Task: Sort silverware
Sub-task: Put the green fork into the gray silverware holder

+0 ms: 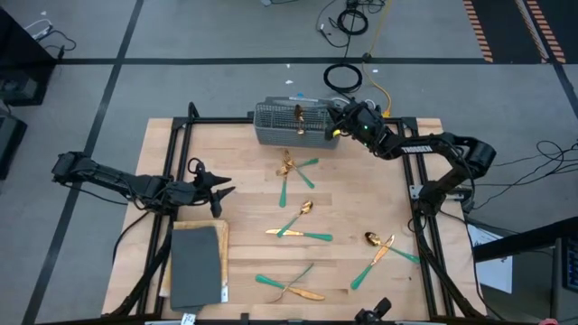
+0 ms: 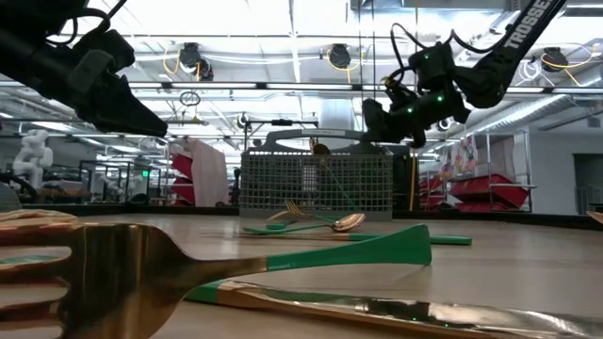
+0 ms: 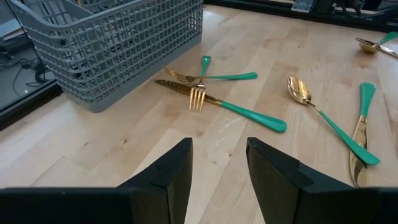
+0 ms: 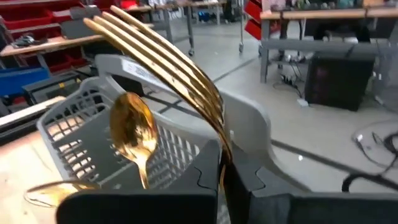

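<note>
A grey wire basket (image 1: 289, 123) stands at the table's far edge, and a gold spoon (image 4: 132, 134) stands in it with its head up. My right gripper (image 1: 336, 126) hovers at the basket's right end, shut on a gold fork (image 4: 155, 50). More silverware with teal handles lies on the wood: a crossed group of three near the basket, others at mid-table (image 1: 298, 224), at the right (image 1: 383, 249) and near the front (image 1: 291, 285). My left gripper (image 1: 217, 188) waits open at the table's left side, holding nothing. My right gripper pinches the fork between its two shut fingers at the gold neck below the tines (image 4: 221, 158). The tines rise out past the fingertips, over the basket (image 4: 87, 137). The fork is lifted clear. The fingers hide its handle.
A dark grey pad (image 1: 197, 264) lies on a wooden board at the near left. In the left wrist view two forks and a knife (image 3: 211, 93) lie crossed beside the basket (image 3: 118, 43), and a spoon (image 3: 323, 115) lies farther right. Black frame rails edge the table.
</note>
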`<control>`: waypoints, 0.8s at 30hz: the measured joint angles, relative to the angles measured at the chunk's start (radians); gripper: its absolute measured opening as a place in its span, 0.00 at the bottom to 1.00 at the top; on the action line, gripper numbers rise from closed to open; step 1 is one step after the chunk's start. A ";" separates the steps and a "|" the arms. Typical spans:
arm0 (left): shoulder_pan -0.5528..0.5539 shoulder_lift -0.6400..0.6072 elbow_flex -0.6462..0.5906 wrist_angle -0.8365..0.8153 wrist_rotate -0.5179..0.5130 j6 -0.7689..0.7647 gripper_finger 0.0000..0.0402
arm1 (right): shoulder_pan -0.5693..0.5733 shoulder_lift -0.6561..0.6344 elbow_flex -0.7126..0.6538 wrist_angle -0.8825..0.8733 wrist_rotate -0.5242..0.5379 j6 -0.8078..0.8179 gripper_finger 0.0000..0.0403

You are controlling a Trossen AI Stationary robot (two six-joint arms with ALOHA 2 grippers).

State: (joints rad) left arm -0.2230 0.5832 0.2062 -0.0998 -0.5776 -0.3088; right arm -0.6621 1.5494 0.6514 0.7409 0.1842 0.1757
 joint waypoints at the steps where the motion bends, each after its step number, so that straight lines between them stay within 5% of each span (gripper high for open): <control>1: 0.000 0.000 0.000 0.000 0.000 0.000 0.39 | -0.001 0.000 0.000 -0.012 0.002 0.009 0.00; 7: 0.000 0.000 0.000 0.000 0.000 0.000 0.39 | -0.006 -0.001 0.000 -0.026 0.002 0.023 0.03; 24: 0.000 0.000 0.000 0.000 0.001 -0.002 0.39 | -0.006 -0.048 0.000 -0.023 -0.003 -0.022 0.36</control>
State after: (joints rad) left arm -0.2230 0.5831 0.2062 -0.0998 -0.5770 -0.3103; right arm -0.6682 1.5014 0.6514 0.7181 0.1810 0.1538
